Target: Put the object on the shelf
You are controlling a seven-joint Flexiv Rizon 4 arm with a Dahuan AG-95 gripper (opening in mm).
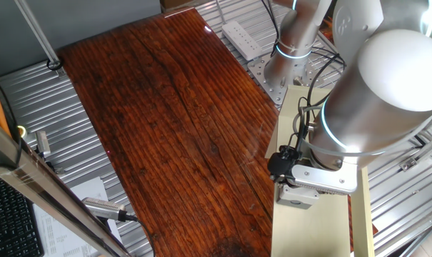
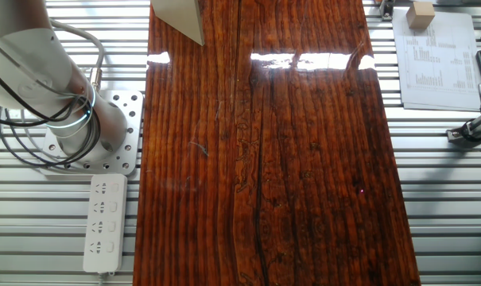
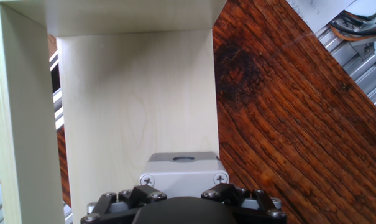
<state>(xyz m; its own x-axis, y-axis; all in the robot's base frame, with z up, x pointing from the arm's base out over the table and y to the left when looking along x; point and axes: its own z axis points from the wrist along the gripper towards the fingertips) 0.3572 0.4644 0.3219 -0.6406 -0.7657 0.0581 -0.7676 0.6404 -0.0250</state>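
Observation:
The light-grey box point(image 3: 183, 169) sits between my black fingers point(image 3: 128, 198) at the bottom of the hand view. Its visible face shows a round hole and two screws; the red button is hidden. My gripper point(image 3: 183, 191) is shut on the box and holds it over the cream shelf panel point(image 3: 132, 93), which has a raised side wall point(image 3: 20, 118) on the left and another wall at the far end. In one fixed view my gripper point(image 1: 295, 187) and the box point(image 1: 296, 197) are low over the shelf point(image 1: 308, 232) at the table's right edge.
The dark red-brown tabletop point(image 1: 166, 114) lies left of the shelf. A white power strip point(image 1: 242, 37) lies near the arm's base point(image 2: 89, 135), off the table. A shelf corner point(image 2: 180, 20) shows in the other fixed view. Papers point(image 2: 435, 59) and cables lie beyond the table.

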